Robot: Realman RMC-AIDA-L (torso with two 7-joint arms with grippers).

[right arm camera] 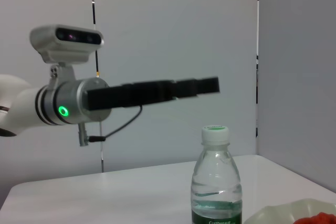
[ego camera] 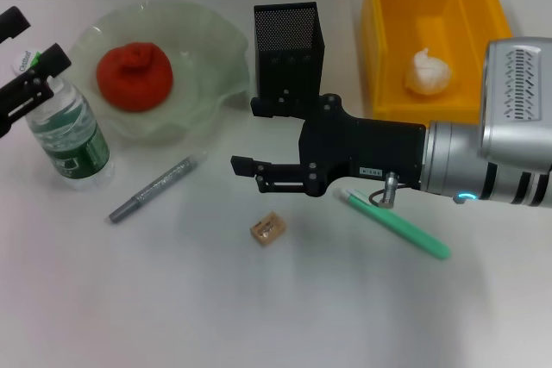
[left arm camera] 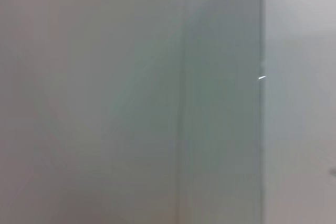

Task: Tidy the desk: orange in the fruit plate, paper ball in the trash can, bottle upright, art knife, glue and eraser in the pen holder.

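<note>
Bottle point(ego camera: 67, 131) stands upright at far left, beside the plate point(ego camera: 216, 58) holding the orange point(ego camera: 134, 76). My left gripper point(ego camera: 33, 56) hangs above its cap, fingers apart. My right gripper point(ego camera: 250, 137), also spread, hovers mid-desk beyond the eraser point(ego camera: 267, 228).

This is looking like a robotics lab or test room set up as a mock office desk. A plain white flat tabletop point(ego camera: 259, 316) is carrying a tall black metal mesh pen holder point(ego camera: 288, 51), a silver-grey pen point(ego camera: 155, 187) and a green pen-like stick point(ego camera: 398, 225), with a deep bright-yellow rectangular plastic bin point(ego camera: 431, 23) standing beside them. Bare pale grey wall panels point(right arm camera: 173, 30) are enclosing the desk, undecorated, and a white-and-silver robot arm point(right arm camera: 47, 103) carrying a camera is reaching across in front of them.
</note>
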